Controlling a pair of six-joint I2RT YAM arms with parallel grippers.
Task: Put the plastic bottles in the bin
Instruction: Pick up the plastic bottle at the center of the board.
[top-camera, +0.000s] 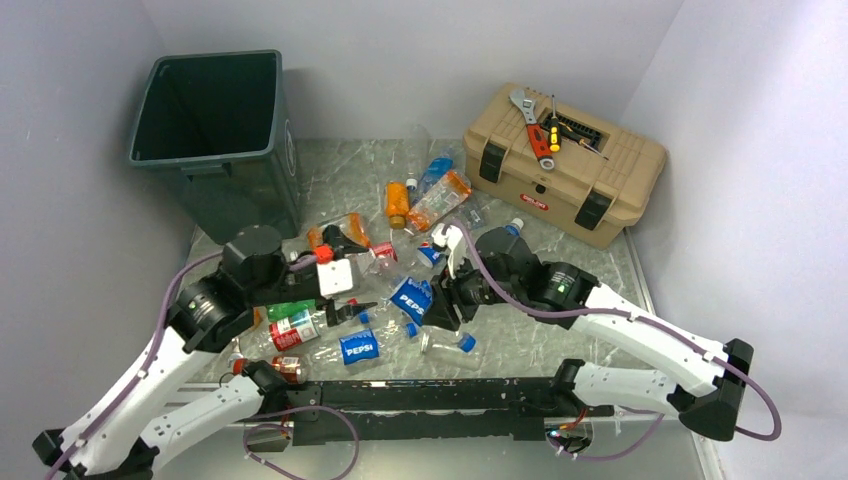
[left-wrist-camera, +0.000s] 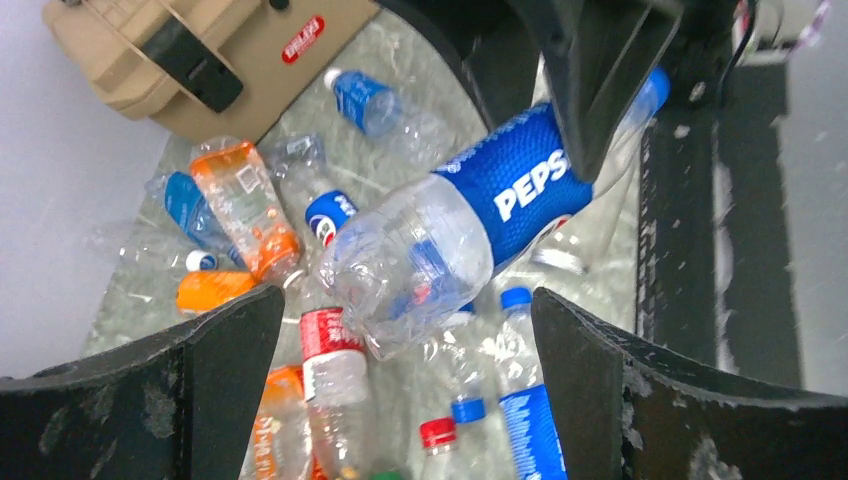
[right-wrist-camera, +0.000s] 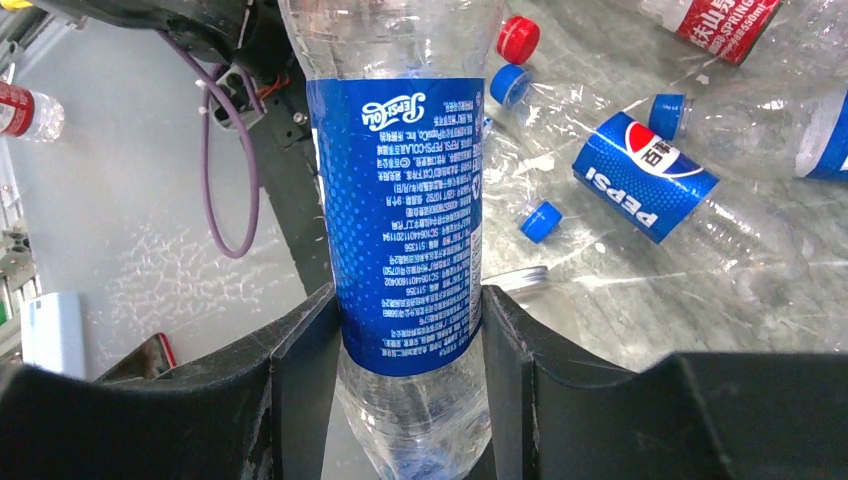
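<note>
Left fingers (left-wrist-camera: 200, 390), spread wide at the lower edge, grip nothing. Beyond them, a clear Pepsi-labelled bottle (left-wrist-camera: 470, 220) sits tilted, its upper end behind a dark robot part (left-wrist-camera: 600, 90). On the tabletop (left-wrist-camera: 410, 60): orange bottle (left-wrist-camera: 245, 205), red-labelled bottle (left-wrist-camera: 335, 365), blue-capped bottle (left-wrist-camera: 530, 420). Tan toolbox (left-wrist-camera: 200, 60) at upper left.

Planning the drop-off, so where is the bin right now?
In the top view the bin stands at the far left corner, beyond the left arm, with the tan toolbox opposite at far right.
</note>
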